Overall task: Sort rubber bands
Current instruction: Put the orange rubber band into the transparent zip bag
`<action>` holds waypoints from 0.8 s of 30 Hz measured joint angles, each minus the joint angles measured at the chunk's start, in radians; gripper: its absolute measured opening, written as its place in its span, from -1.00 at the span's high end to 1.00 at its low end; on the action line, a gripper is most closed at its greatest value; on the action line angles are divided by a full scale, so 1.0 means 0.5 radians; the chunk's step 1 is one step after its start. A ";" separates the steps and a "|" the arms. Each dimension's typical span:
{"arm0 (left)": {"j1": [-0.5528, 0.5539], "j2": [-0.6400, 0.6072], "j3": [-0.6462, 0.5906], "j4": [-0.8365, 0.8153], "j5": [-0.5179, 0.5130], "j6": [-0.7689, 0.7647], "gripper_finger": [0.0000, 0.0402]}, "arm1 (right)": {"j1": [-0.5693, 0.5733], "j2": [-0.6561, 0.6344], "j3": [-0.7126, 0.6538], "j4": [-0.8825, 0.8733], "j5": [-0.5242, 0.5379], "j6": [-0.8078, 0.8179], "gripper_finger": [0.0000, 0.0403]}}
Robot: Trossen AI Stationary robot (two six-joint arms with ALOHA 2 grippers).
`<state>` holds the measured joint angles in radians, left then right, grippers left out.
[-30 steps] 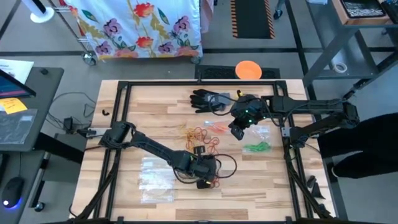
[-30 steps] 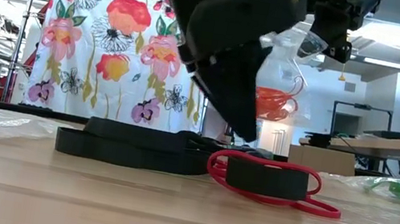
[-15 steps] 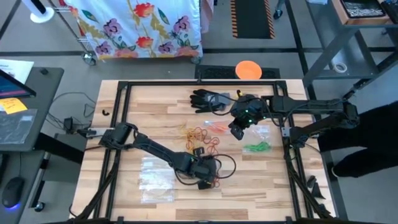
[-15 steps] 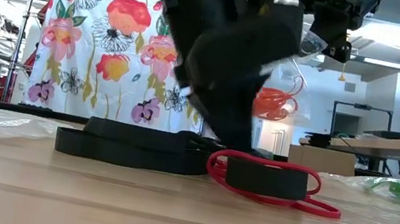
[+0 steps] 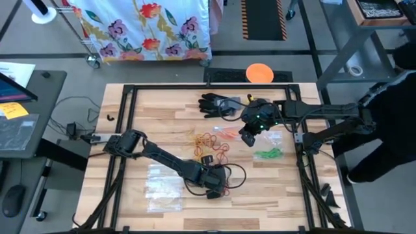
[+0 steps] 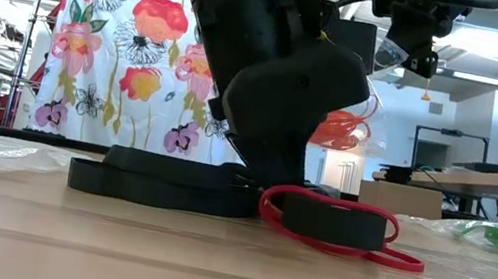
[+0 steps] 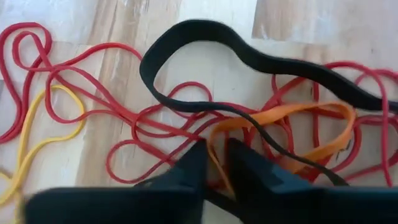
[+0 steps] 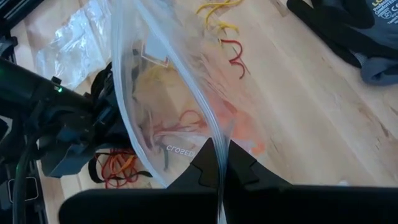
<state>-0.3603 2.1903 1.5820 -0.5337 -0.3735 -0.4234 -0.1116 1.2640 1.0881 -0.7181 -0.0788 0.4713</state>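
Note:
Loose rubber bands (image 7: 186,112) in red, black, orange and yellow lie tangled on the wood; in the high view this pile (image 5: 221,185) sits under my left gripper (image 5: 218,190). More bands (image 5: 209,141) lie farther back. My left gripper (image 7: 216,155) points down into the tangle, its fingers nearly together around an orange band. My right gripper (image 5: 249,133) is raised over the table's right half, shut on a clear bag (image 8: 168,106) with orange bands (image 6: 342,127) inside. A black glove (image 5: 218,104) lies near the far edge. My left gripper pinches the orange rubber band (image 7: 214,144) where one strand runs between its two fingertips (image 7: 198,158). The fingers come from above, pointing down. The rest of the band (image 7: 311,134) lies on the table among the red and black bands. My right gripper pinches the clear bag by its top edge (image 8: 222,146) between the two fingers (image 8: 208,167). The bag hangs below the fingers, lifted clear of the table, with the orange bands (image 8: 245,134) in its lower part.
A bag of green bands (image 5: 268,154) lies on the right, and the orange bands (image 5: 227,133) beside it are inside the bag in my right gripper. Flat clear bags (image 5: 162,188) lie near the left arm. A wide black band (image 6: 160,186) and a red one (image 6: 345,232) lie near. A person's dark sleeve (image 5: 396,71) is right of the table.
My left gripper has come down onto the band pile near the table's near edge, from above the bands to the table top. The right arm and its hanging bag have kept still. A person's sleeve has come into view at the right.

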 joint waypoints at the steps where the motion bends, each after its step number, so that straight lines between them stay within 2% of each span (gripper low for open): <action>1: -0.003 0.003 0.023 -0.038 -0.014 0.026 0.88 | 0.000 0.000 0.000 0.002 0.000 0.000 1.00; 5: -0.027 0.005 0.176 -0.175 -0.117 0.088 0.96 | 0.000 0.000 0.000 0.001 0.001 0.000 1.00; 11: -0.088 0.003 0.494 -0.650 -0.302 0.088 0.99 | 0.000 0.000 0.000 0.000 0.001 0.001 1.00; 24: -0.250 -0.003 1.185 -1.373 -0.441 0.232 1.00 | 0.001 0.000 0.000 -0.009 0.000 0.032 1.00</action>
<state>-0.4854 2.1887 2.1745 -1.2202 -0.5942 -0.3074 -0.1112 1.2640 1.0882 -0.7224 -0.0788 0.4875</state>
